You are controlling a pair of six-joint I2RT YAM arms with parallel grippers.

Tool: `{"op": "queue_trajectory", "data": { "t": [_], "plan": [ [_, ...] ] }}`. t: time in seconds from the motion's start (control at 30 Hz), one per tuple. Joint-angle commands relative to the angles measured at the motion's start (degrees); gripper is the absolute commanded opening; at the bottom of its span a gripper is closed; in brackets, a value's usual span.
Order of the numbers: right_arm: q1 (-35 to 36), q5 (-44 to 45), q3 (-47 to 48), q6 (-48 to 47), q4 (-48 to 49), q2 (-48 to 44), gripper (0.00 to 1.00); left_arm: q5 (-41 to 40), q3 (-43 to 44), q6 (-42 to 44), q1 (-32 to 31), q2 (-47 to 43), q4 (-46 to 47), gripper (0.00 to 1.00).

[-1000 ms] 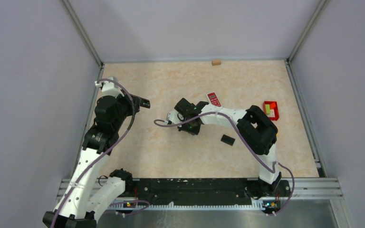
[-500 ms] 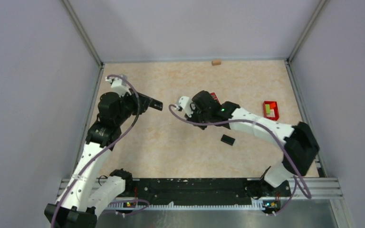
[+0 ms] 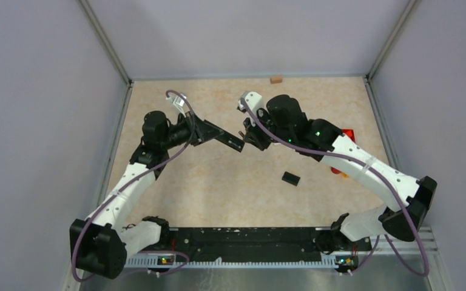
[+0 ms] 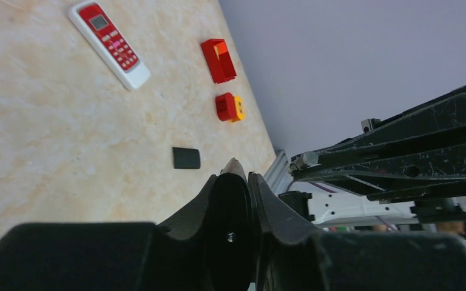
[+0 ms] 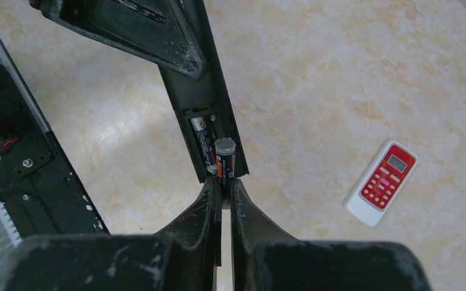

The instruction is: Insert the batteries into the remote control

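Note:
My left gripper (image 3: 208, 130) is shut on a black remote (image 3: 229, 140) and holds it above the table, pointing right. In the left wrist view the gripper (image 4: 238, 179) clamps the remote edge-on. In the right wrist view the remote (image 5: 197, 91) shows its open battery bay with one battery (image 5: 202, 141) lying inside. My right gripper (image 5: 223, 183) is shut on a second battery (image 5: 225, 156), dark with an orange band, its tip at the bay's near end beside the first. The right gripper (image 3: 256, 138) meets the remote's end in the top view.
A black battery cover (image 3: 290, 178) lies on the table; it also shows in the left wrist view (image 4: 186, 157). A red and white remote (image 5: 381, 182) lies flat. A red tray (image 4: 218, 59), a red and yellow block (image 4: 229, 107) and a small wooden block (image 3: 275, 79) sit further off.
The left arm swung the black remote right towards the middle. The right arm rose from the table, bringing its battery to the remote's end.

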Motion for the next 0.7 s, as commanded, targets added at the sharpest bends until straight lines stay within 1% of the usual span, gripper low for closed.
{"op": "queue_trajectory", "data": {
  "t": [0.0, 0.1, 0.23, 0.67],
  "plan": [
    [0.4, -0.3, 8.5, 2.8, -9.3, 2.2, 0.01, 5.1, 0.6, -9.0, -0.2, 2.9, 5.7, 0.00],
    [1.2, 3.5, 13.5, 2.0, -15.2, 4.8, 0.02, 6.4, 0.7, -11.2, -0.3, 4.7, 5.1, 0.00],
    [1.8, 3.4, 16.7, 1.5, -18.5, 7.5, 0.02, 6.1, 0.3, -11.7, -0.3, 5.3, 5.3, 0.00],
    [3.2, 3.0, 17.8, 0.0, -21.8, 12.3, 0.04, 6.9, -0.6, -11.7, -0.3, 5.0, 6.9, 0.00]
  ]
}}
